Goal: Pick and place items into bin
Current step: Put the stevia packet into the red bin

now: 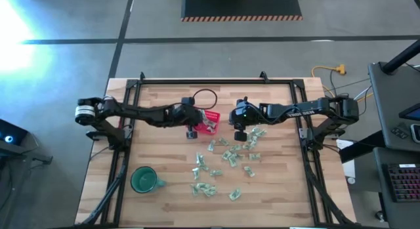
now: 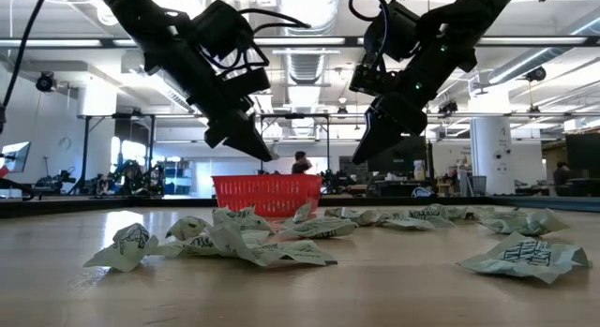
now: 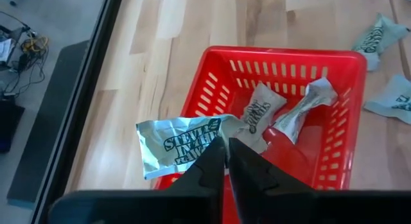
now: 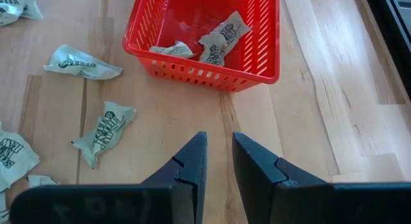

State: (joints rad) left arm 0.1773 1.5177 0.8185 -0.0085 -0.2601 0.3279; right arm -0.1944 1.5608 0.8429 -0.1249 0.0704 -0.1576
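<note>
The bin, a small red mesh basket [image 1: 211, 121], stands on the wooden table, and two wrapped items [image 3: 260, 108] [image 3: 302, 110] lie inside it. My left gripper [image 3: 226, 147] hangs over the basket's rim, shut on another crinkled green-and-white item [image 3: 176, 146]. My right gripper [image 4: 218, 156] hovers above bare table just right of the basket. It is open by a narrow gap with nothing between its fingers. Several more items [image 1: 226, 157] lie scattered on the table in front of both grippers. My left gripper pinches one crinkled edge of the item [image 3: 217, 135] between its two fingertips. The fingers slant down from the table's left. The rest of the wrapper sticks out sideways from the fingers, lifted over the basket's rim [image 3: 192, 176].
A round green mug [image 1: 143, 180] stands near the table's front left. A black frame [image 1: 131, 91] runs along the table's left, far and right sides. Loose items [image 4: 103, 131] [image 4: 80, 62] lie close to my right gripper.
</note>
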